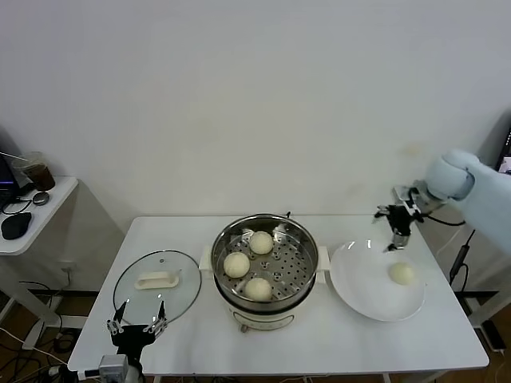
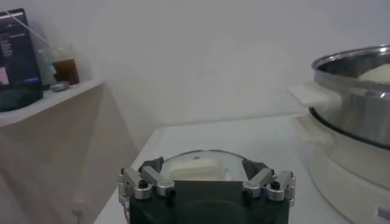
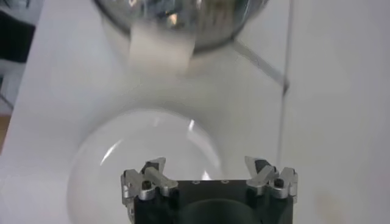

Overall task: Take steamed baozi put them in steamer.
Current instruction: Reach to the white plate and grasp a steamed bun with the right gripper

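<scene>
Head view: four baozi total, three in the steamer (image 1: 265, 257) on its perforated tray, one baozi (image 1: 402, 274) left on the white plate (image 1: 359, 291). Right tool (image 1: 397, 232) hangs above the plate's far edge, wide and empty, clear of the bun. Left tool (image 1: 136, 328) parked at the table's (image 1: 319, 339) near edge beside the glass lid (image 1: 128, 291), wide too.
</scene>
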